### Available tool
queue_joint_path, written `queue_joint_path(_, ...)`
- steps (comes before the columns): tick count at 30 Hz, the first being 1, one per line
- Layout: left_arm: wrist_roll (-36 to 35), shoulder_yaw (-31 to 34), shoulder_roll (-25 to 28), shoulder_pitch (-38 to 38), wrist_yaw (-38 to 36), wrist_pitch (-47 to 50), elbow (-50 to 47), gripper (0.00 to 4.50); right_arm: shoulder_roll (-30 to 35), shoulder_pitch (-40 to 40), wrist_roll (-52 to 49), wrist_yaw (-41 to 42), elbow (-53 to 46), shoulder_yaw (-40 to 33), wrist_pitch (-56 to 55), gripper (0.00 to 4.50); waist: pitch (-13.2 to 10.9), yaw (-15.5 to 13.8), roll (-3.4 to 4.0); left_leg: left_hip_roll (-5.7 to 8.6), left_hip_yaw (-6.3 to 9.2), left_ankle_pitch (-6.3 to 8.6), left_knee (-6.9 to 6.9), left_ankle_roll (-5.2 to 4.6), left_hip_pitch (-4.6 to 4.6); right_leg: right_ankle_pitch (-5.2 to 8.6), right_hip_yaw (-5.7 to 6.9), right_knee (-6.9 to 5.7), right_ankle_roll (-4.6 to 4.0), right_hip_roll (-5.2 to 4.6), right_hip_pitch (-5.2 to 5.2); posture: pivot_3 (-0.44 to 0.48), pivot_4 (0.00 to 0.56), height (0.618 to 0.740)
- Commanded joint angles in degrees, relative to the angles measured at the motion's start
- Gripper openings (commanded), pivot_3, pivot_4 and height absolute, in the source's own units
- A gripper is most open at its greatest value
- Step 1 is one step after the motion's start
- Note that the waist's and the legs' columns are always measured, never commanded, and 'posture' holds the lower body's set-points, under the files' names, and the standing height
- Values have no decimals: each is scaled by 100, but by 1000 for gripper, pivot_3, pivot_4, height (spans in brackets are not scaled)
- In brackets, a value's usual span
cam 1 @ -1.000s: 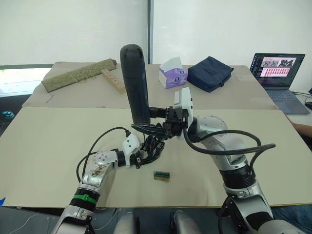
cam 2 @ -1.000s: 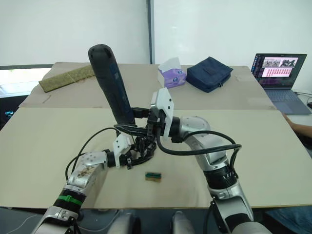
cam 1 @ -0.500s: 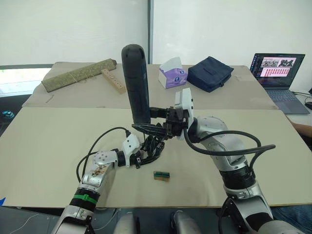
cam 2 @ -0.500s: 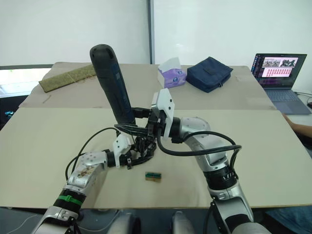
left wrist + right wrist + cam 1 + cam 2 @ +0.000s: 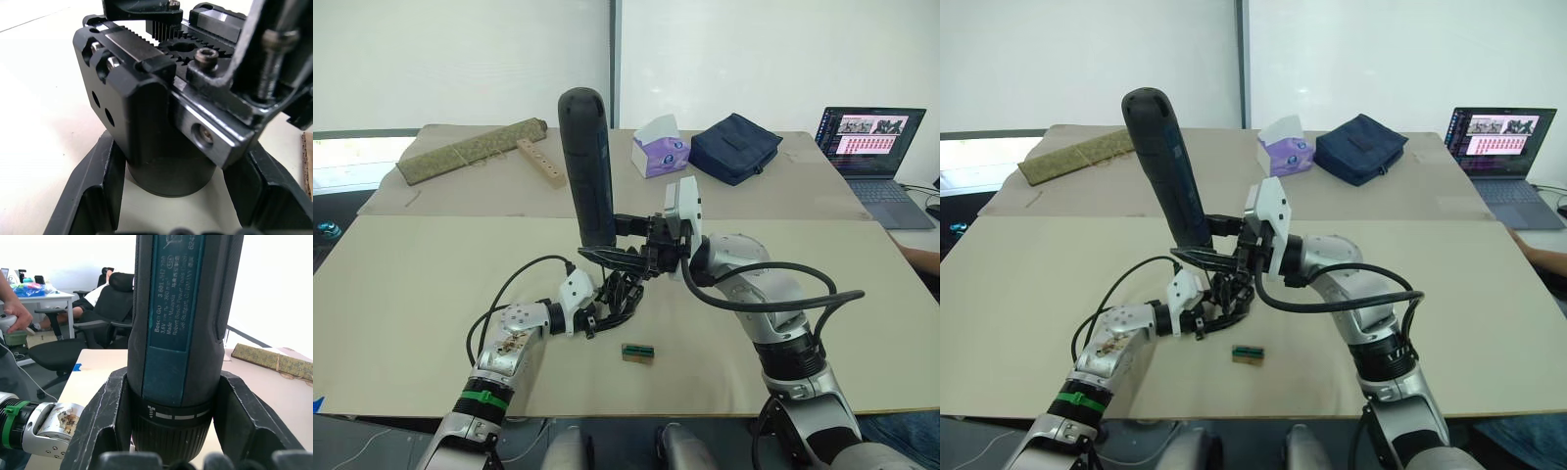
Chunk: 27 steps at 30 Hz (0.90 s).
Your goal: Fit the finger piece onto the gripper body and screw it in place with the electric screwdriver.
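Electric screwdriver point(image 5: 183, 333): teal label reads "Bosch GO", "3.6V"; upright, tilted slightly, clamped in right gripper point(image 5: 625, 243) above table point(image 5: 411, 284) centre. Gripper body point(image 5: 161, 112): round base pinched by left gripper point(image 5: 607, 311), forearm low, directly beneath the screwdriver.

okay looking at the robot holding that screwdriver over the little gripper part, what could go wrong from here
The electric screwdriver stands tall and tilted, clamped only near its lower end by the right gripper, so it could lean and slip off the screw. The left gripper holds the gripper body by its round base; driving torque might twist it.
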State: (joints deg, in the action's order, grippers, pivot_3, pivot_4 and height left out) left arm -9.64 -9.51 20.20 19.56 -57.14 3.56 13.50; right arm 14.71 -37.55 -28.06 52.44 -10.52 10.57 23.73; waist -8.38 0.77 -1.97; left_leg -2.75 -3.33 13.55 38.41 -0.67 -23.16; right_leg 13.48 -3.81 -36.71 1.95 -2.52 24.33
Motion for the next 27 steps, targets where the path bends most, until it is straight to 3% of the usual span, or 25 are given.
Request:
queue_joint_path(1,-11,-178,-9,-135,-138,69,64,2295,-19,-49,6,-10,-55,-70,-158,1922,0,0,0,0,0,0,0,0,0,0,0,0,0,0,0,0,150,740)
queue_joint_path(27,-15,-172,2,-133,-141,87,64,2295,-35,155,-42,92,-7,-84,-324,1922,0,-2,0,0,-1,0,0,0,0,0,0,0,0,0,0,0,150,740)
